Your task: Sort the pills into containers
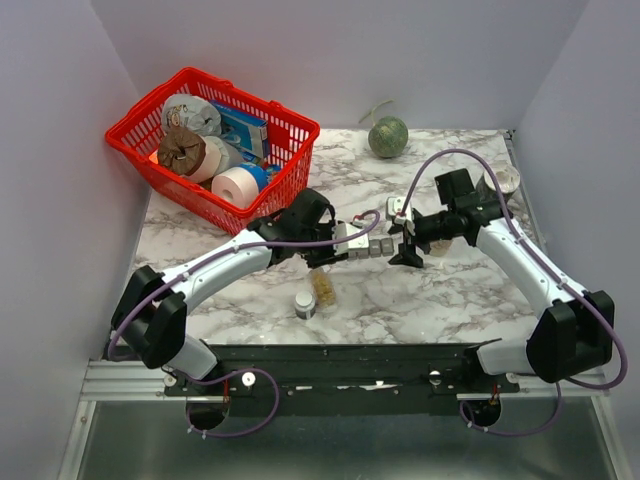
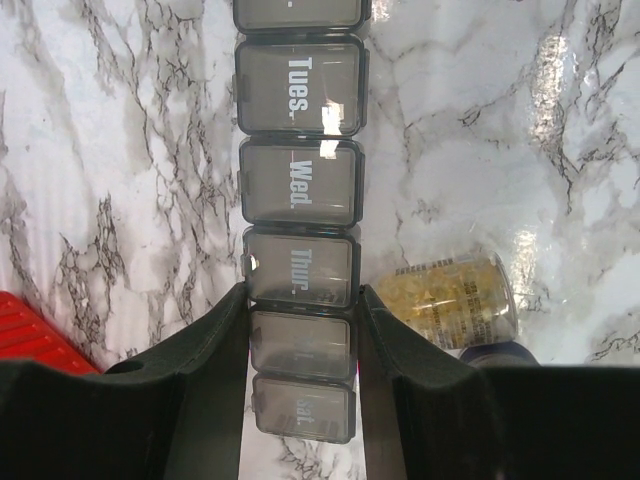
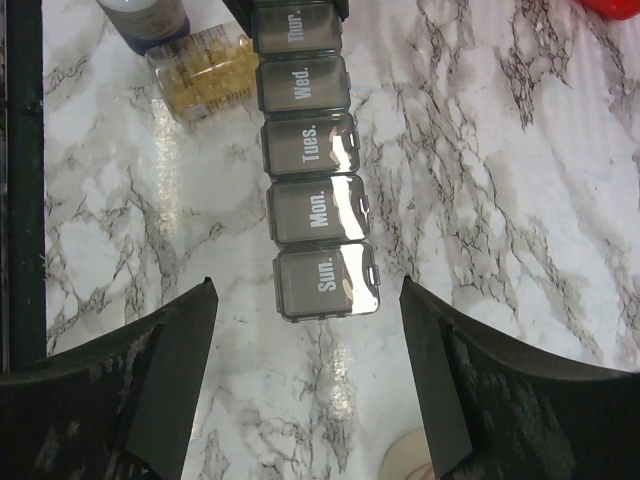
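The containers (image 2: 298, 185) are a dark-grey strip of day-labelled lidded compartments held above the marble, also seen as the containers (image 1: 372, 243) and the containers (image 3: 310, 150). All visible lids are down. My left gripper (image 2: 302, 345) is shut on the strip, its pads pressed against both sides of the compartment after "Thur.". The pills (image 2: 452, 298) are tan-yellow pieces in a clear vial lying beside the right pad; the pills (image 1: 323, 288) and the pills (image 3: 205, 68) show too. My right gripper (image 3: 306, 290) is open, its tips flanking the "Sun." end with wide gaps; my right gripper (image 1: 407, 255) hangs well above the table.
A small dark white-capped bottle (image 1: 304, 304) stands next to the vial. A red wire basket (image 1: 140, 150) full of items sits back left. A green ball (image 1: 388, 137) lies at the back. A round white object (image 1: 508, 178) sits far right. A beige object (image 3: 408, 460) lies under the right fingers.
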Controlling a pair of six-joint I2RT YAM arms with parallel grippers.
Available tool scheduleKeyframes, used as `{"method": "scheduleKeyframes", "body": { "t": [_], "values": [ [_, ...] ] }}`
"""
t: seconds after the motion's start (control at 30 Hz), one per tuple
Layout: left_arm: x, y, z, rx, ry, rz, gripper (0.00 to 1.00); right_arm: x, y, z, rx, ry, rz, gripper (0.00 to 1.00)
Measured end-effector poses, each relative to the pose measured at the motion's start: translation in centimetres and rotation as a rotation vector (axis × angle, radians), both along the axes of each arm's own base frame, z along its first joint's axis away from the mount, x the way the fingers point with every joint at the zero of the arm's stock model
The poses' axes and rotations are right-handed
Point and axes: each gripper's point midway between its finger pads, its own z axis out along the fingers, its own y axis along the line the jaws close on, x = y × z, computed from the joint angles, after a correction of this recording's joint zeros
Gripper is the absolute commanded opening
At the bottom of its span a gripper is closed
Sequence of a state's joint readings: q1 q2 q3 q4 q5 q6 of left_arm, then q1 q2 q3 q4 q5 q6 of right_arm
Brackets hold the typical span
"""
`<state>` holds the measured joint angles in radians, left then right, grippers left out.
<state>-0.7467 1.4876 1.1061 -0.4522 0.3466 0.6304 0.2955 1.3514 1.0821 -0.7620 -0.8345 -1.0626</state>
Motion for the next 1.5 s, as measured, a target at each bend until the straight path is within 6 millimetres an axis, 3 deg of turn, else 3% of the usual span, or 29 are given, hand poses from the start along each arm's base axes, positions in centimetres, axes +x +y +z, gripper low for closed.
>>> {"method": "scheduleKeyframes", "body": {
  "t": [0.4,0.83,1.03,1.3,1.5],
  "values": [
    [-0.7,0.3,0.4,-0.015,0.012,0.006,0.0,-0.2,1.2,-0.7,-0.013,0.003,0.054,0.72],
    [-0.9,0.4,0.1,-0.009,0.02,0.004,0.0,0.1,1.5,-0.1,-0.018,0.023,0.061,0.38],
    [-1.0,0.7,0.0,-0.004,0.015,0.01,0.0,0.1,1.7,-0.4,-0.02,0.072,0.06,0.29],
    [-1.4,1.3,0.1,-0.003,0.003,0.018,0.0,-0.3,2.0,-0.6,-0.006,0.128,0.054,0.24],
    [-1.6,1.2,0.1,-0.01,0.023,0.025,0.0,-0.9,2.0,-0.5,-0.002,0.055,0.058,0.23]
  ]
}}
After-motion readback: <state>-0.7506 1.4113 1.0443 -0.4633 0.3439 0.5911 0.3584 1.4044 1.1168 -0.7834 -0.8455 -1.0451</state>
